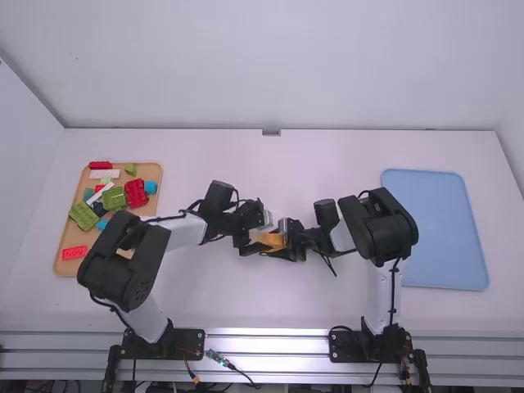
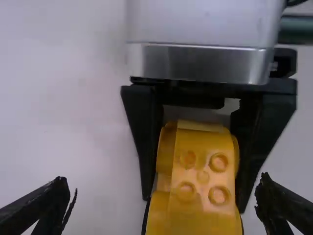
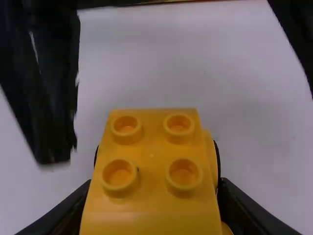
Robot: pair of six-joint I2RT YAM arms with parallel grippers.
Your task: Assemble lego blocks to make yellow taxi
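Near the middle of the table in the high view, my left gripper (image 1: 252, 232) and my right gripper (image 1: 286, 239) face each other at the yellow block assembly (image 1: 271, 241). In the left wrist view my left gripper (image 2: 165, 196) stands wide open, its fingers on either side of the yellow assembly (image 2: 201, 169) without touching it. The right wrist view has my right gripper (image 3: 155, 196) shut on the yellow assembly (image 3: 149, 154), whose top carries several studs. Rounded wheel-like parts stick out from the sides of its body.
At the left, a tan tray (image 1: 65, 260) holds loose red, green, blue and white blocks. A flat blue tray (image 1: 446, 237) lies at the right, partly behind the right arm. The table's back edge meets a white wall.
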